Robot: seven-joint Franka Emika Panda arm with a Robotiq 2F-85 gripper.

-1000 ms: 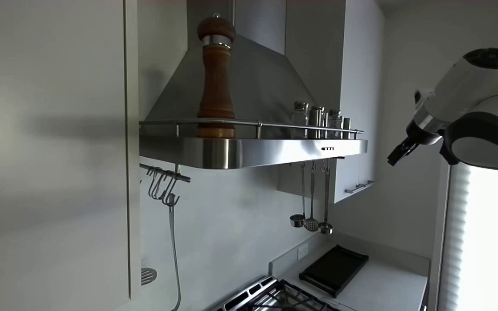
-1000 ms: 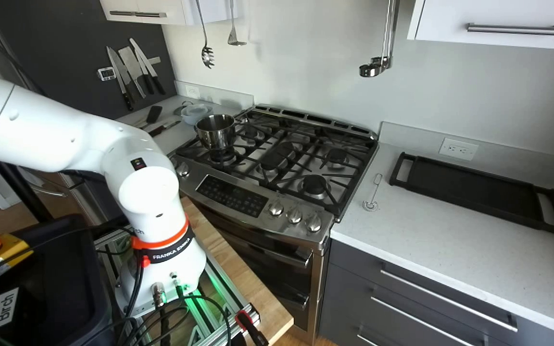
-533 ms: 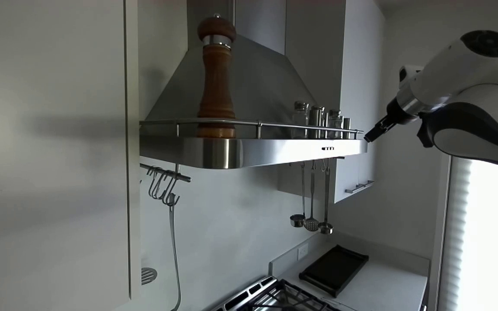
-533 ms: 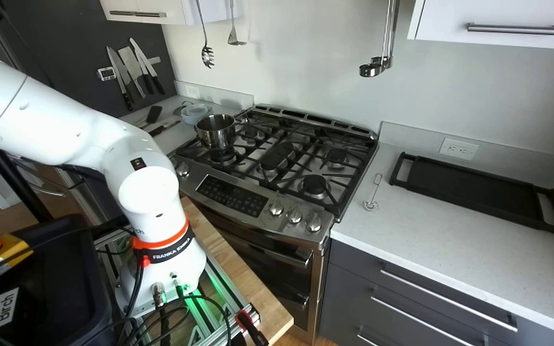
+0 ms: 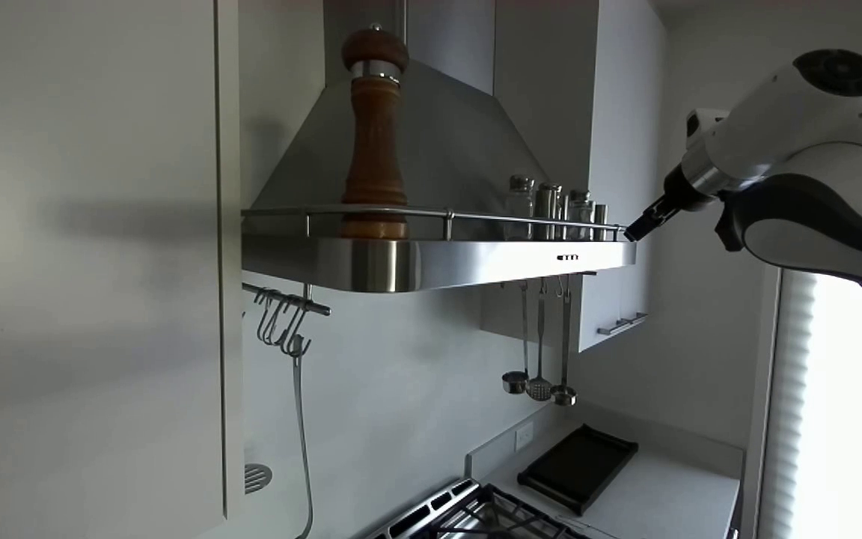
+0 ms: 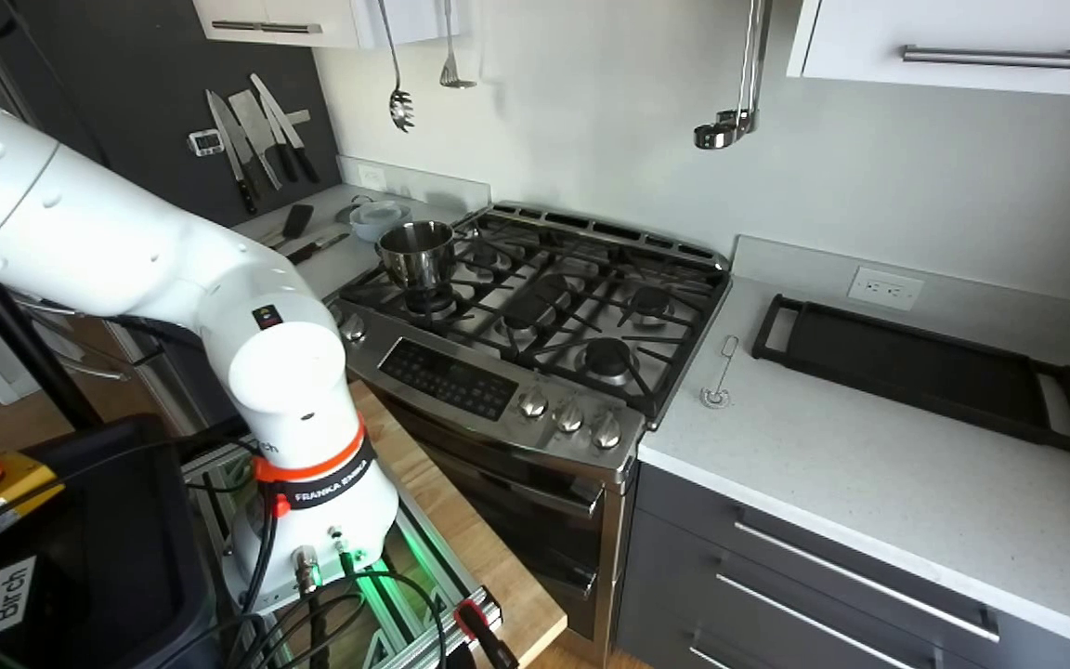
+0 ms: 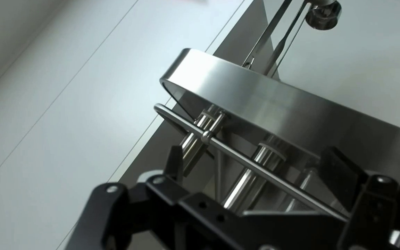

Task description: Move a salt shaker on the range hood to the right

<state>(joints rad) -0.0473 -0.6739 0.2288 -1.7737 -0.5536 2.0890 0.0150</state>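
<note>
Gaping wide low in the wrist view, the jaws seemed spaced for shakers (image 5: 520,198), which the rail (image 7: 250,161) of the range hood (image 5: 446,157) probably guarded.

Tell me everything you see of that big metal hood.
The hood looks like brushed steel: sloping sides meet a boxy chimney, and a shiny front band with a rounded corner bears what look like small controls. A thin rail on posts tops the band; behind it stand a tall wooden mill and, farther along, glass and metal shakers. The stove is below. The open pincer is near the shakers' end; whether it touches, I can't tell.
</note>
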